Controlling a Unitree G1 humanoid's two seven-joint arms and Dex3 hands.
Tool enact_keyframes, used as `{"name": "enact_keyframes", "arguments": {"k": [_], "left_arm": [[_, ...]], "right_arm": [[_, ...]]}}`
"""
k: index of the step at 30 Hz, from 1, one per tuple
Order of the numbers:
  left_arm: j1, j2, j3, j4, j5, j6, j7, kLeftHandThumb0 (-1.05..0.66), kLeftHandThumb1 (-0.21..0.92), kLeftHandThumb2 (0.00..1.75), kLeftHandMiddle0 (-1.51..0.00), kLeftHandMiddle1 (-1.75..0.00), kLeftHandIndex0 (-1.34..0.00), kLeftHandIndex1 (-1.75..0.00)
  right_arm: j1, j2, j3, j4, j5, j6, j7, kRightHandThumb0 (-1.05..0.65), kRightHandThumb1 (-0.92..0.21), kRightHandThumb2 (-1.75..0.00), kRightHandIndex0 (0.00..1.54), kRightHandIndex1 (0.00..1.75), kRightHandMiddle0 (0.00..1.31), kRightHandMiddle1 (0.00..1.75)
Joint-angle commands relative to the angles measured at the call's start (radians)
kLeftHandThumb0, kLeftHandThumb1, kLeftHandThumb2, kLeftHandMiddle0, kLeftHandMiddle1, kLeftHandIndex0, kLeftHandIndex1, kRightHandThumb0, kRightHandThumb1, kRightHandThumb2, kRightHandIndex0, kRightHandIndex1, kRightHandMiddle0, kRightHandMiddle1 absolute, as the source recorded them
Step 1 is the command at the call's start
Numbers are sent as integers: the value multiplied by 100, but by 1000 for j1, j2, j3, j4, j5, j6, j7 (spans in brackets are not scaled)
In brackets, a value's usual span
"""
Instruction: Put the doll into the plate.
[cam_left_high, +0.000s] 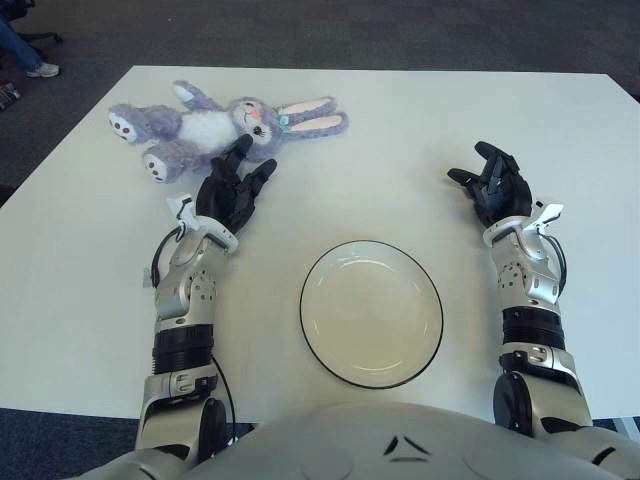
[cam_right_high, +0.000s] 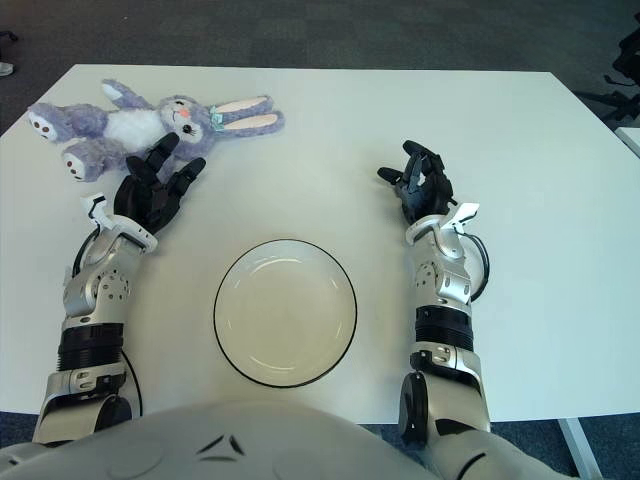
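Observation:
A purple and white plush bunny doll (cam_left_high: 215, 127) lies on its back at the far left of the white table (cam_left_high: 400, 130), long ears pointing right. My left hand (cam_left_high: 236, 182) is just in front of the doll's body, fingers spread and open, tips close to the plush but holding nothing. A white plate with a dark rim (cam_left_high: 371, 312) sits near the table's front, at the centre. My right hand (cam_left_high: 492, 184) hovers to the right of the plate, fingers relaxed and empty.
Dark carpet surrounds the table. A person's shoe (cam_left_high: 42, 69) shows at the far left beyond the table edge. A chair base (cam_right_high: 625, 60) stands at the right in the right eye view.

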Motion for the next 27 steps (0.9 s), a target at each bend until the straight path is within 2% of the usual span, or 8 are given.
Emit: {"name": "enact_keyframes", "arguments": {"k": [1, 3, 9, 12, 13, 18, 21, 27], "left_arm": [[6, 1, -12, 14, 43, -42, 10, -93, 92, 94, -19, -68, 0, -47], [9, 1, -25, 23, 88, -82, 21, -93, 92, 93, -20, -69, 0, -49], [26, 12, -83, 64, 285, -252, 80, -85, 92, 72, -21, -92, 0, -85], [28, 10, -93, 92, 335, -316, 98, -82, 92, 66, -21, -99, 0, -93], [28, 8, -95, 104, 346, -338, 101, -79, 92, 62, -22, -101, 0, -96], [29, -7, -102, 164, 388, -468, 121, -70, 92, 54, -25, -102, 0, -105], [30, -10, -109, 192, 431, -533, 153, -66, 91, 54, -26, -101, 0, -108], [25, -6, -122, 256, 578, -673, 288, -63, 88, 55, -28, -98, 0, -112]], "right_arm": [[-5, 5, -8, -12, 14, 16, -12, -82, -92, -58, 26, 101, 0, 94], [-5, 6, -8, -14, 8, 18, -19, -81, -92, -58, 26, 100, 0, 96], [-2, -1, 11, -17, -53, 14, -69, -75, -92, -56, 30, 104, 0, 114], [1, -2, 22, -9, -88, -10, -89, -69, -89, -58, 33, 104, 0, 121], [2, -2, 25, -5, -102, -23, -96, -66, -84, -63, 35, 104, 0, 123], [13, -15, 63, 54, -207, -165, -117, -51, -65, -87, 43, 111, 0, 130], [15, -20, 76, 92, -250, -241, -122, -46, -58, -94, 46, 115, 0, 133], [21, -31, 123, 173, -373, -435, -180, -40, -54, -100, 47, 116, 0, 137]]}}
